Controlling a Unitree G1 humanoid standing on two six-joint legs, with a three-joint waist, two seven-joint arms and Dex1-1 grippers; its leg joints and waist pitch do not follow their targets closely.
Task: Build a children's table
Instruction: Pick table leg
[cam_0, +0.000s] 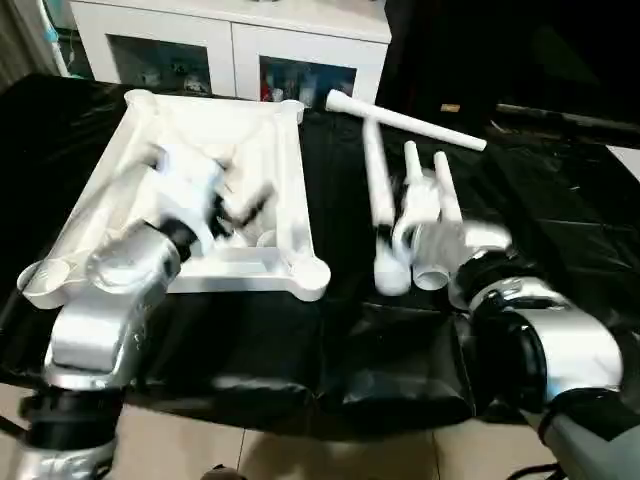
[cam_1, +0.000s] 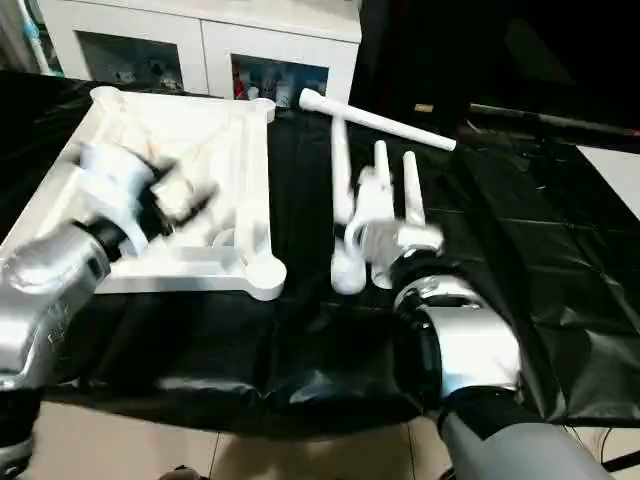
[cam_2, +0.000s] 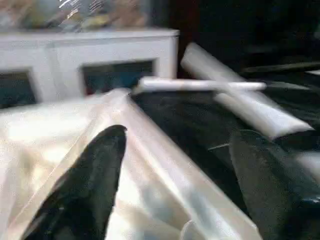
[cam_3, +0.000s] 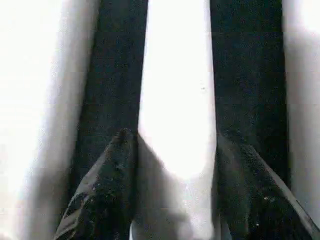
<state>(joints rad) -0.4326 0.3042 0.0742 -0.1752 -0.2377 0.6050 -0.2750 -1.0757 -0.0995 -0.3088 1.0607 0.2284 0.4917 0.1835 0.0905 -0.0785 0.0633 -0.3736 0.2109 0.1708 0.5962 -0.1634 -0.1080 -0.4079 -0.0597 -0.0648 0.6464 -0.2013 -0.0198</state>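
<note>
The children's table lies in parts on a black cloth. Its white tabletop (cam_0: 300, 170) rests upside down on the left, ribbed underside up, with round sockets at the corners. My left gripper (cam_2: 180, 135) hovers over it, open, its two black fingers (cam_2: 95, 180) standing either side of the tabletop's long rim. To the right lie several white legs: one (cam_0: 405, 120) crosswise at the back and three side by side. My right gripper (cam_3: 175, 137) is shut on the leftmost of the three, a finger pressed against each side of it.
A white cabinet with glass doors (cam_0: 230, 40) stands behind the tabletop. The black cloth (cam_0: 350, 340) hangs over the front edge above a tiled floor. Dark objects line the back right.
</note>
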